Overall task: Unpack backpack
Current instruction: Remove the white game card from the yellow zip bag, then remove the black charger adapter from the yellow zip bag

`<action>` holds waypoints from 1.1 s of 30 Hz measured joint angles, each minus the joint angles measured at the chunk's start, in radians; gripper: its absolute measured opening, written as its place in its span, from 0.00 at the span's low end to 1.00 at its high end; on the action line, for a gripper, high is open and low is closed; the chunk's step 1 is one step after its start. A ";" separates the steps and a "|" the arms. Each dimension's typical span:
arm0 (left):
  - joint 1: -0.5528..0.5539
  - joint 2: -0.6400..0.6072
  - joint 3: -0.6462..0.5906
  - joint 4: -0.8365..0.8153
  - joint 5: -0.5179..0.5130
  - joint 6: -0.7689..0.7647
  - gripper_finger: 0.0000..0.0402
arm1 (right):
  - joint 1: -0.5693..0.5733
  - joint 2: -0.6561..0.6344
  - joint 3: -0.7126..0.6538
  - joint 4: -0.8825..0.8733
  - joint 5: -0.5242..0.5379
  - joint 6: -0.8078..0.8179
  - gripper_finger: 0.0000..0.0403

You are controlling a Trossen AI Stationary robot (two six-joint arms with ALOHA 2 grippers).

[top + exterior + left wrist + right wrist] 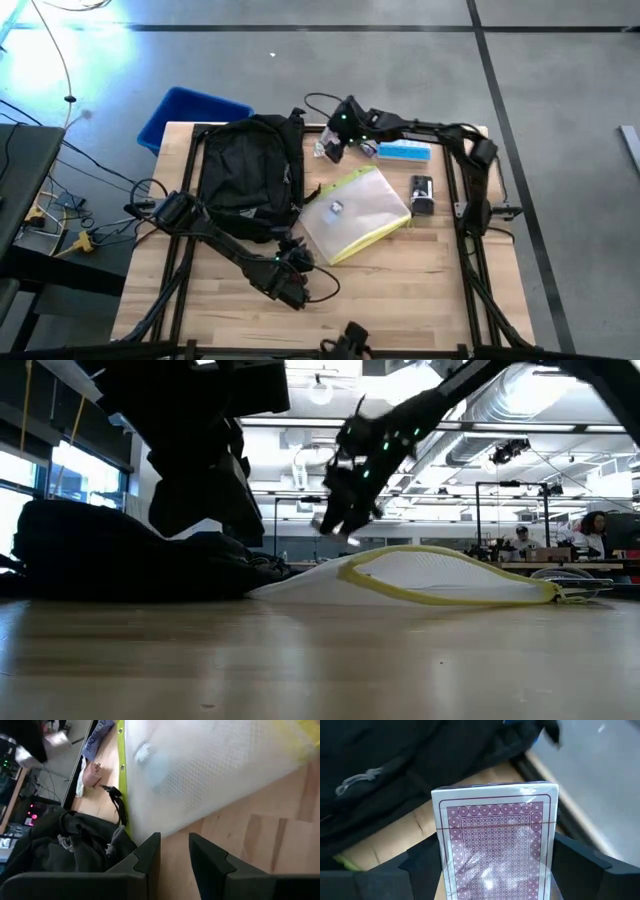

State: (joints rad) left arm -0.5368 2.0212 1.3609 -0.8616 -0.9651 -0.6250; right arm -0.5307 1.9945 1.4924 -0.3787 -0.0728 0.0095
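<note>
one large black backpack [250,170] lies slumped on the left half of the wooden surface [400,290], its soft body creased and rumpled, a top loop and straps at its far end, a pale drawstring cord showing among the folds in the right wrist view; from the low view it is a dark low mound at the left; just right of it, touching its edge, lies a clear pouch [355,215] with a yellow border, something small and pale inside it; beyond the pouch a light blue flat pack [405,152] lies near the far edge, and a small black device [421,193] sits right of the pouch; a blue bin [190,115] stands off the far left corner of the surface, behind the backpack; the right pincer [333,148] hangs above the far edge between backpack and blue pack, clamped on a wrapped deck of cards [497,845] with a maroon patterned back, lifted off the wood; the left pincer [292,262] sits low at the near corner of the pouch, beside the backpack's near end, its fingers [145,857] a narrow gap apart with nothing between them; the surface is pale planked wood in a black frame; grey floor with dark lines lies around it; cables trail at the left; the low view shows ceiling lights, ducts and people seated far off at the right.
</note>
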 joint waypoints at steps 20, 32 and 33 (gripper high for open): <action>0.003 0.000 0.000 0.007 -0.008 -0.013 0.21 | 0.071 0.158 0.333 -0.256 -0.006 0.121 0.98; -0.031 0.000 0.000 -0.008 -0.010 -0.027 0.21 | 0.372 -0.150 0.187 -0.559 0.281 -0.028 0.93; -0.033 0.000 0.000 -0.009 -0.013 -0.032 0.21 | 0.420 -0.196 0.138 -0.545 0.276 -0.003 0.92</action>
State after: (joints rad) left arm -0.5695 2.0212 1.3609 -0.8703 -0.9777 -0.6567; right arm -0.1111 1.7983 1.6303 -0.9234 0.2029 0.0061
